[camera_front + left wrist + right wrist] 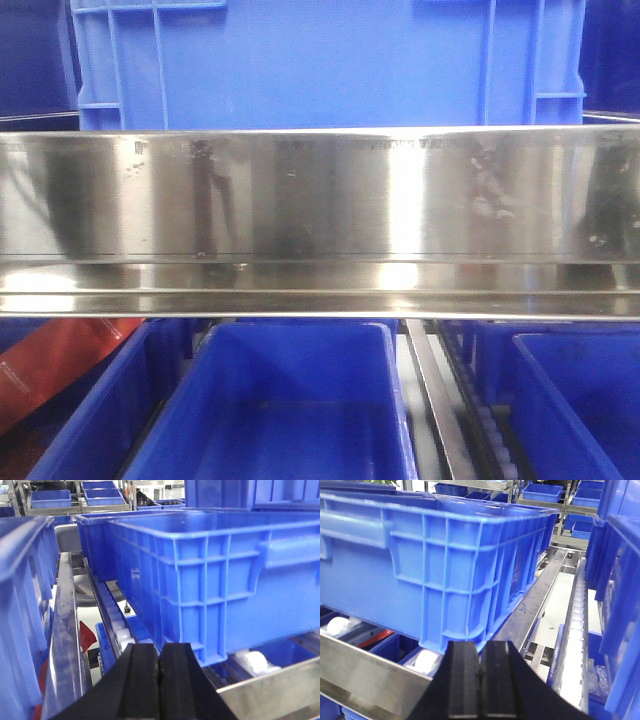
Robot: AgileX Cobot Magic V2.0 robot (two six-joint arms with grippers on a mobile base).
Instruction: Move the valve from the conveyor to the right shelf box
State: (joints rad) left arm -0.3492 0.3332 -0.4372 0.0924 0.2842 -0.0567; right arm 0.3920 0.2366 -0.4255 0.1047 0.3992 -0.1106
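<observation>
In the left wrist view, the left tool (pixel 159 680) sits at the bottom centre, its black pads pressed together on nothing; a large ribbed blue plastic crate (pixel 220 585) fills the right of that frame on white rollers (pixel 252 661). In the front view, a polished steel shelf rail (pixel 320 215) spans the middle, with open blue bins (pixel 285 400) beneath. In the right wrist view, the right tool (pixel 480 680) is likewise closed and empty at bottom centre; no valve can be seen, but a roller conveyor can.
</observation>
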